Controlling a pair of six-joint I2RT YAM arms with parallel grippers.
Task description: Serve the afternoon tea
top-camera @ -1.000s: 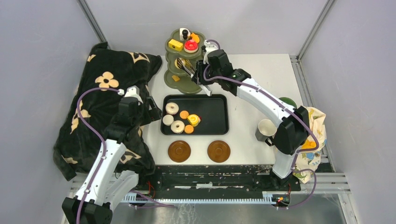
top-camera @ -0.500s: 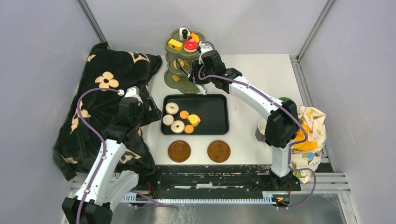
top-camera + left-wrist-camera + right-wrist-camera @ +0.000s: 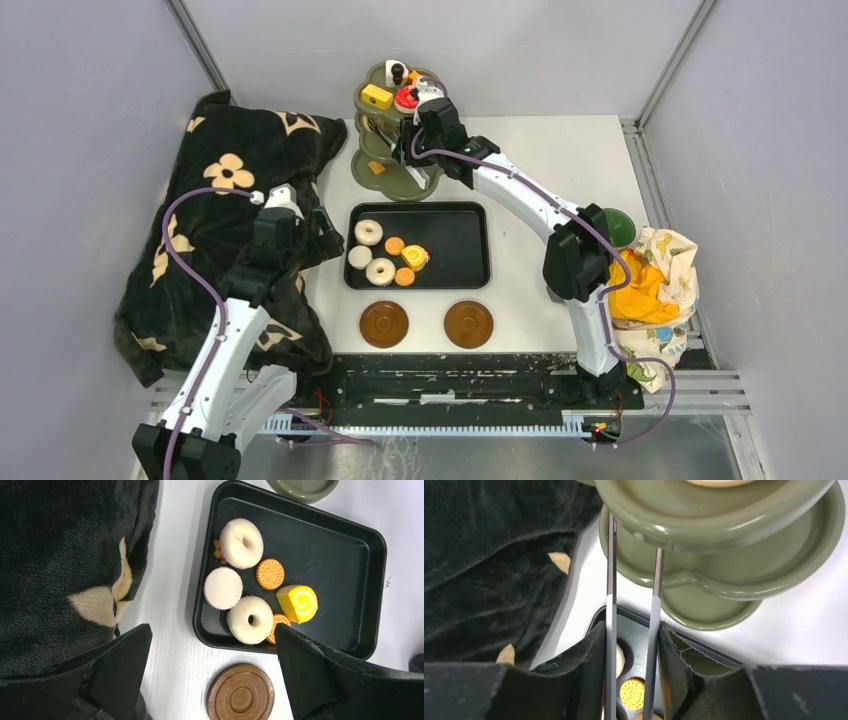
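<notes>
We're over a white table boxed in by grey walls, with a black flowered blanket heaped on the left. The olive stand sits at the back, pastries lie on the black tray, and two saucers are near us. The right gripper pinches the metal tongs, whose tips are lost under a tier. The left gripper gapes wide and holds nothing. A green mug peeks out from behind the arm.

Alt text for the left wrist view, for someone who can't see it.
A black tray holds two white donuts, a pale round cake, two orange cookies and a yellow swirl roll. The open left gripper hovers above; a brown saucer lies nearby.
</notes>
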